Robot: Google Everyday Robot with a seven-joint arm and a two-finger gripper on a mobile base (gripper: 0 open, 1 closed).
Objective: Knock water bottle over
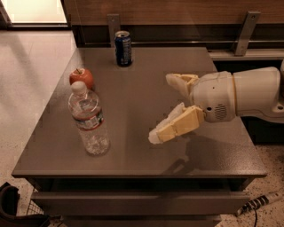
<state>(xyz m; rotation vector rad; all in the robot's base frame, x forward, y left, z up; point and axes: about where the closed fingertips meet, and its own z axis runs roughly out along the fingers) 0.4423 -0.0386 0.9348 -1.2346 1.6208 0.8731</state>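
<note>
one view only: it looks steeply down from above the near edge of the table [142, 84] toward the wall [177, 11] behind it, close in. the pincer [162, 108], fingers spread, hangs over the table's right half.

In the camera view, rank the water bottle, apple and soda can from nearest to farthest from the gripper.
1. Water bottle, standing front left on the table, nearest the gripper, which hovers open right of centre.
2. Soda can at the back edge and apple at the left edge: too close to call.
</note>
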